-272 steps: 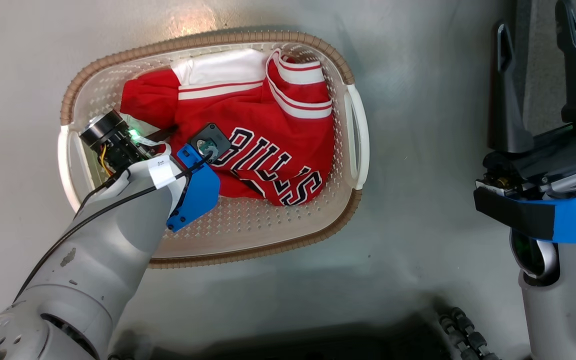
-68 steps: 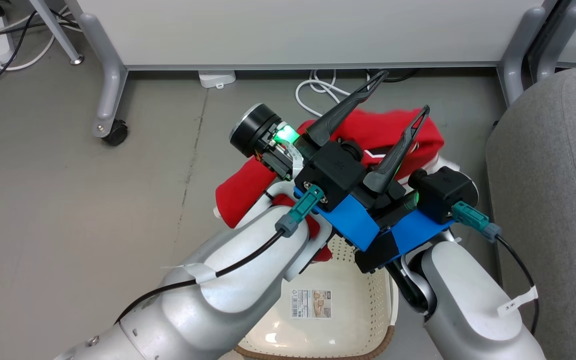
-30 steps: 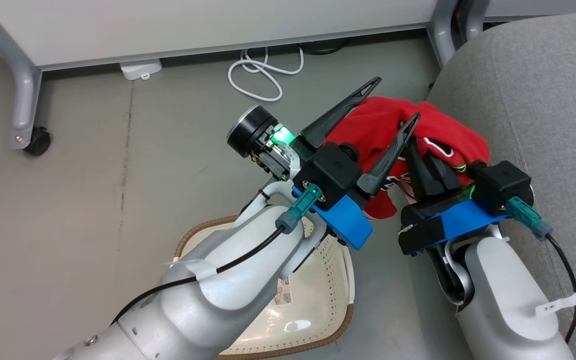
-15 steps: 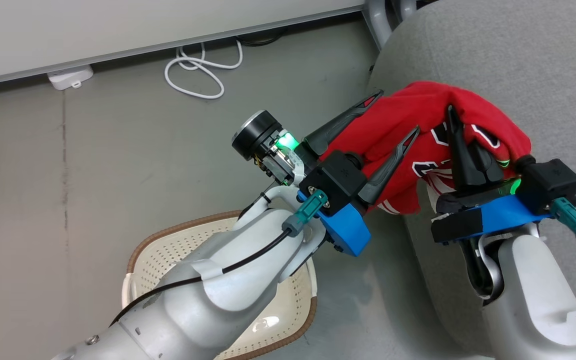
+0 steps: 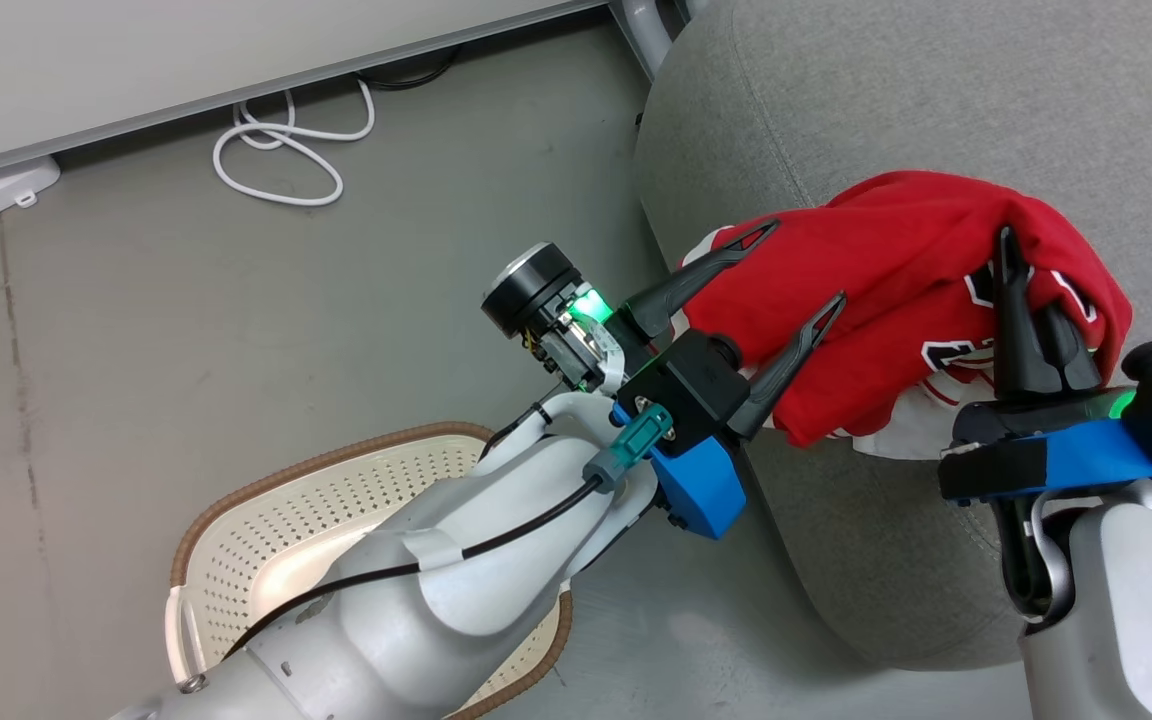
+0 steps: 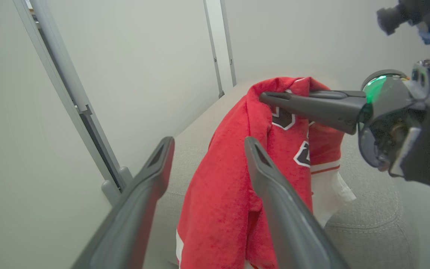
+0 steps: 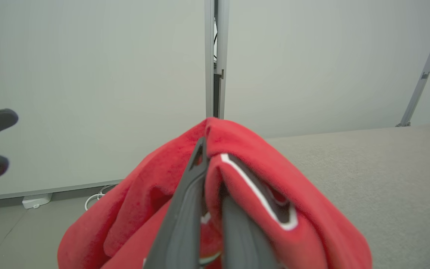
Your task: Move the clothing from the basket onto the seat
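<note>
My right gripper (image 5: 1011, 250) is pressed together on a fold of the jersey (image 5: 896, 300), and the cloth drapes down both sides of it. Nine seconds back the jersey lay in the basket (image 5: 326, 462). Half a second ago it hung at the seat's (image 5: 886, 100) rounded front corner, partly over the floor (image 5: 236, 350). Now most of it is above the seat's top, with only its lower edge at that corner. The head camera has swung too, so more of the seat shows. My left gripper (image 5: 806, 262) is spread wide as before and holds nothing. It sits on the floor side of the seat, just beside the jersey, with red cloth behind its tips. The basket stands on the floor, well apart from the seat, with my left forearm across it.

The lettering is creased. From the head I see black letter shapes edged in white, but I cannot read a word.

The left wrist view adds the jersey's hanging side: a white panel with a red stripe low over the seat's stitched seam, though I cannot tell whether it touches. The right wrist view shows cloth pinched between my closed fingers. A white cable (image 5: 276, 150) lies coiled on the floor beyond the seat's corner.
</note>
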Available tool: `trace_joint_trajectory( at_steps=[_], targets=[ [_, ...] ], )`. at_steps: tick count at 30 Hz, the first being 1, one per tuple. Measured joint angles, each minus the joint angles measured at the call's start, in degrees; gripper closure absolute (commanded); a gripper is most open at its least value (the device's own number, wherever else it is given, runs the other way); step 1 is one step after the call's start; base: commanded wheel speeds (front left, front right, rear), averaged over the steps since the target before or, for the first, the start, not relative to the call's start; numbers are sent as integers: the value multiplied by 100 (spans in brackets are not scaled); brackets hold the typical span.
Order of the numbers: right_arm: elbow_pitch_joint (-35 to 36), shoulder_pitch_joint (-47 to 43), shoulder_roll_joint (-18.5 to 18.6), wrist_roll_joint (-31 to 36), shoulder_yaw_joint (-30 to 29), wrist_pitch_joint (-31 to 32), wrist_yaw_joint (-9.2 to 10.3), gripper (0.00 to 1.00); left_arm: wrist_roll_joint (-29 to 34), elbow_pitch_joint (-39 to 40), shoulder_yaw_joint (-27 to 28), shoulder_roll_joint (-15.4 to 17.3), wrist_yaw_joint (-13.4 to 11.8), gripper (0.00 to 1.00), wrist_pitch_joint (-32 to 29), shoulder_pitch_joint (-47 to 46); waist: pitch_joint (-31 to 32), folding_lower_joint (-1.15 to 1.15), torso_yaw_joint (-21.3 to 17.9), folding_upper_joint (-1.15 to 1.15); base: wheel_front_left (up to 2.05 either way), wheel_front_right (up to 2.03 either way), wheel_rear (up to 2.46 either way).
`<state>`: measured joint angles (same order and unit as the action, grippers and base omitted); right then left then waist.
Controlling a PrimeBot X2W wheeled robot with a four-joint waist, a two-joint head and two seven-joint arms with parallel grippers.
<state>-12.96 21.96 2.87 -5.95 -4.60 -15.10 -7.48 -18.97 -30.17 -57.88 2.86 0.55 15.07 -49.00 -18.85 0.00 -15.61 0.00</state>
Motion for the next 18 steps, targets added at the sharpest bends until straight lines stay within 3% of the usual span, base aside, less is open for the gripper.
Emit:
trace_joint_trajectory(
  at_steps=[12, 18],
  targets=[
    [324, -170, -2, 42, -303, 5, 0, 100, -3, -41, -153, -1, 25, 0, 0, 49, -24, 0, -126, 0, 0, 0, 0],
    [646, 186, -1, 165, -588, 8, 0, 100, 32, -38, -141, 10, -1, 0, 0, 47, -156, 0, -70, 0, 0, 0, 0]
  ],
)
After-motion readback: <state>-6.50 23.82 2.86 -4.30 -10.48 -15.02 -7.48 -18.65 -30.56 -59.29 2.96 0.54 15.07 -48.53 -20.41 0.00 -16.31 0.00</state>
